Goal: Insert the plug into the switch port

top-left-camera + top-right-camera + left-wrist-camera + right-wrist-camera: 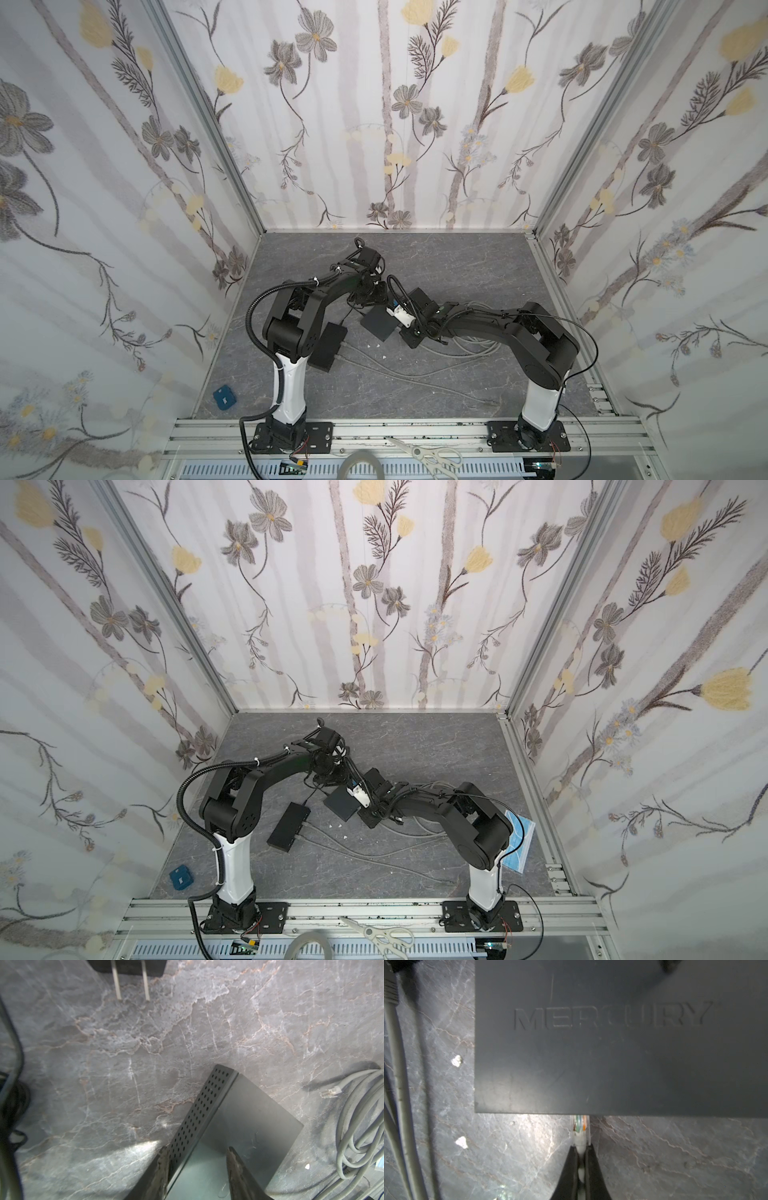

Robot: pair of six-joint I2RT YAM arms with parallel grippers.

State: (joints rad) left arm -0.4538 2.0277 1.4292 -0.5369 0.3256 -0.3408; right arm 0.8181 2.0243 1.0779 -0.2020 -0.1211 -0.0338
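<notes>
The switch (612, 1053) is a flat dark grey box marked MERCURY, lying mid-table in both top views (377, 327) (340, 806). My left gripper (197, 1149) is closed on its end: one finger presses the perforated side (199, 1109), the other rests on the top face. The plug (580, 1128) is clear, with coloured wires inside and a grey cable behind it. My right gripper (580, 1150) is shut on the cable just behind the plug. The plug's front end sits under the switch's near edge; the port itself is hidden.
A second black box (330, 347) with grey cables plugged in lies to the left. Loose grey cable (357, 1126) with a free plug (330, 1093) is coiled behind my right arm. A blue object (224, 398) and white scraps (456, 1061) lie on the table.
</notes>
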